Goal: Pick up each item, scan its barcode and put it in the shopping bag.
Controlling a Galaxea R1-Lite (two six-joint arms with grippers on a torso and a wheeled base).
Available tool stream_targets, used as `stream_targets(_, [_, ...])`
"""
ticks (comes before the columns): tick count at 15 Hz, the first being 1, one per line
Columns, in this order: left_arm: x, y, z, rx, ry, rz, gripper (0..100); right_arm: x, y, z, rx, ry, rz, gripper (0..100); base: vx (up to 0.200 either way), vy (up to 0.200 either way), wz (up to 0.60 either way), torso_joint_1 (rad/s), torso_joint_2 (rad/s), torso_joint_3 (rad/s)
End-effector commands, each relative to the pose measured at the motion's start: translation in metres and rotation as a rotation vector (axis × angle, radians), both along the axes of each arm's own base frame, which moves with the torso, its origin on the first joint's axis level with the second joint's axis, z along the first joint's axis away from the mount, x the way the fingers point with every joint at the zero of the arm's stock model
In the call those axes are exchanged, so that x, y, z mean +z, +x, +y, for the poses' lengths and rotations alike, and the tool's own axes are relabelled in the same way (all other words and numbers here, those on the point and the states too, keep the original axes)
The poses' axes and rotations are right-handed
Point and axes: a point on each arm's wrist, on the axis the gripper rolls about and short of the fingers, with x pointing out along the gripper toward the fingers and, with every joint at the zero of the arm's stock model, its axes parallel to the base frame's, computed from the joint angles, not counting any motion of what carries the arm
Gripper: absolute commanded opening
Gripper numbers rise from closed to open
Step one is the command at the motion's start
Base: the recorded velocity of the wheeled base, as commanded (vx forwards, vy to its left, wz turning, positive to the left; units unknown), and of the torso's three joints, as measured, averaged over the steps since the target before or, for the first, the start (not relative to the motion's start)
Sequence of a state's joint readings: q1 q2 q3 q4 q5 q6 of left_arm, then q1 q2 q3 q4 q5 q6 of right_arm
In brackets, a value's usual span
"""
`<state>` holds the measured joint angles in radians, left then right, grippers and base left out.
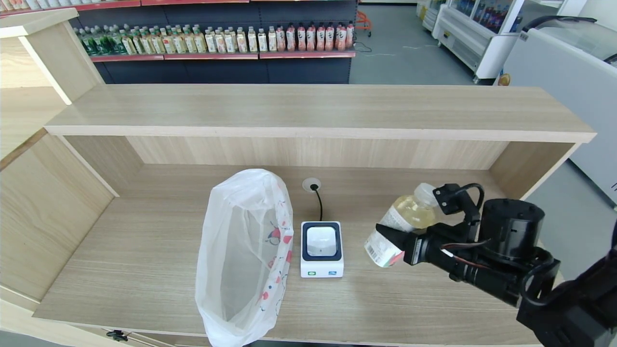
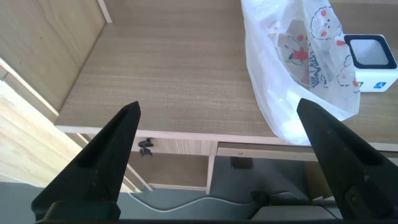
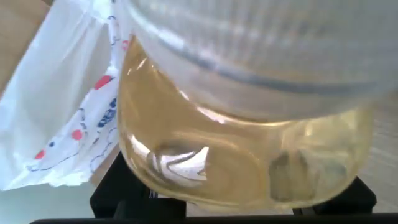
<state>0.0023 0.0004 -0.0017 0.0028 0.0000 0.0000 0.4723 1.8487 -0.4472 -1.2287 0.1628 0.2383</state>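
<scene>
The left end effector point(image 2: 219, 111) is hanging over the near left edge of the counter point(image 1: 144, 250), its two dark fingers point(image 2: 118, 143) standing wide apart with nothing between them. Beyond it, the shopping bag point(image 1: 246, 255) is standing on the counter with its mouth gaping open; it is thin white plastic with red and pink prints. Just beside the bag's right flank, the white scanner point(image 1: 322, 248) is sitting with its dark-framed window facing up, and a black cable point(image 1: 319, 202) is running from it to a round grommet point(image 1: 311, 184) farther back. To the right of the scanner and apart from it, the bottle point(image 1: 402, 224) of pale yellow drink is hanging tilted above the counter, its labelled base pointing toward the scanner and its cap toward the back right. The right end effector point(image 1: 391, 241) is clamping the bottle around its lower body.
</scene>
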Motion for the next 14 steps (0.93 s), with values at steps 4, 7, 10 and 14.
stream_targets(4, [0.000, 0.000, 0.000, 0.001, 0.000, 0.000, 100, 0.037, -0.055, 0.013, 0.258, 0.182, 0.074, 0, 0.000, 0.000, 0.00, 0.000, 0.00, 0.000])
stream_targets(7, [0.000, 0.000, 0.000, 0.001, 0.000, 0.000, 100, 0.026, -0.054, 0.018, 0.306, 0.163, 0.131, 0, 0.000, 0.000, 0.00, 0.000, 0.00, 0.000])
stream_targets(10, [0.000, 0.000, 0.000, -0.001, 0.000, 0.000, 100, 0.019, -0.052, 0.021, 0.350, 0.159, 0.156, 0, 0.000, 0.000, 0.00, 0.000, 0.00, 0.000])
stream_targets(14, [0.000, 0.000, 0.000, -0.001, 0.000, 0.000, 100, 0.013, -0.055, 0.028, 0.417, 0.151, 0.186, 0, 0.000, 0.000, 0.00, 0.000, 0.00, 0.000])
